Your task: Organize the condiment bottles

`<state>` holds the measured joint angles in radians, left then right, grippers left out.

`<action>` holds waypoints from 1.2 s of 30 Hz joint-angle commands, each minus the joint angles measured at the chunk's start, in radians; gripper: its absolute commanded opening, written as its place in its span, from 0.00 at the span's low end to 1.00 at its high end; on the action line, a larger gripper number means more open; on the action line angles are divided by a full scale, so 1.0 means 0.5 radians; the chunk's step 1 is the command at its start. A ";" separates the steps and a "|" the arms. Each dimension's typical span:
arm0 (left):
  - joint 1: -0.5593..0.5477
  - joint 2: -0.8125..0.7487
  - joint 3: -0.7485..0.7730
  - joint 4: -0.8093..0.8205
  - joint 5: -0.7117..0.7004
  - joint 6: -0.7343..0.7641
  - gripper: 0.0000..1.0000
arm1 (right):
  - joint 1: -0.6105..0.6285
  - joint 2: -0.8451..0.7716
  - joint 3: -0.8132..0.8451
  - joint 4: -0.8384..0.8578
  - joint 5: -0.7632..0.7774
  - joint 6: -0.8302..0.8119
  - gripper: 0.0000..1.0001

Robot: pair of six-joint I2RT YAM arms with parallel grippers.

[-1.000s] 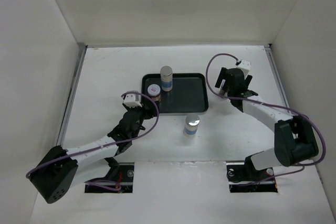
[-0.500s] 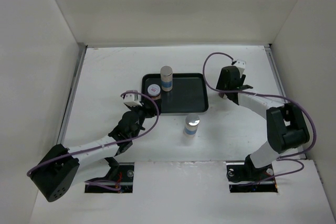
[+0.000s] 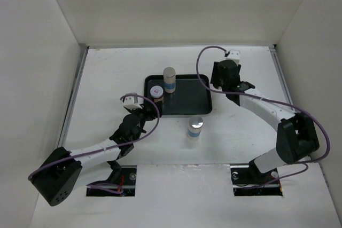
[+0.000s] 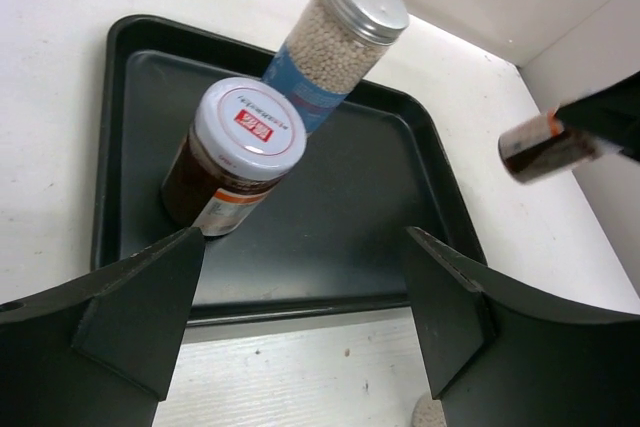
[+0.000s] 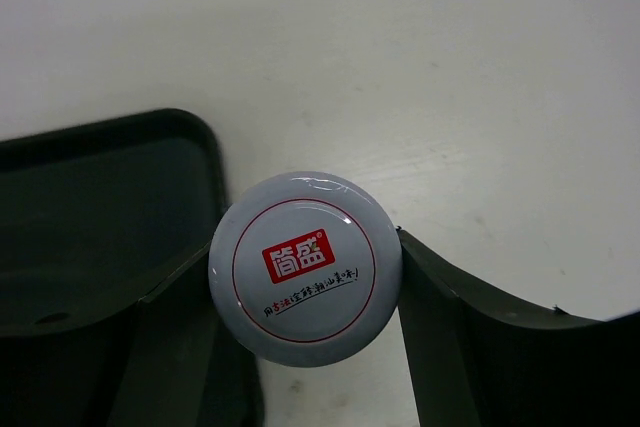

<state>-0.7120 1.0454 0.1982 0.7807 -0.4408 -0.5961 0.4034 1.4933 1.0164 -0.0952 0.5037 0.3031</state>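
**Right gripper clamping a short jar at the tray edge, left gripper hanging open**

The right gripper [image 5: 308, 247] is squeezing the held short jar [image 5: 305, 267], its two fingers [image 5: 455, 327] pressing both sides just under the white lid with the red label. That jar is held in the air just off the right rim of the black tray [image 5: 90, 197], near the far right corner.

The left gripper [image 4: 300, 237] is hovering at the tray's near left edge. Its jaws are standing wide apart with nothing between them.

Inside the tray, the second short jar [image 4: 235, 157] is standing upright at the left side. The grey-capped tall bottle [image 4: 335, 47] is standing just behind it, at the far left corner.

The other tall bottle [image 3: 195, 128] is standing upright on the white table [image 3: 107, 78], outside the tray and just in front of its near edge.
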 commanded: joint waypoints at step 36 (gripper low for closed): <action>0.060 -0.017 -0.065 0.178 -0.002 -0.072 0.81 | 0.691 -0.494 0.078 0.017 -0.096 -0.091 1.00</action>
<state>-0.6876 1.0565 0.1764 0.8192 -0.4435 -0.6186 0.6853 1.3659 1.1240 -0.0021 0.4278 0.2787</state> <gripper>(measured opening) 0.804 0.998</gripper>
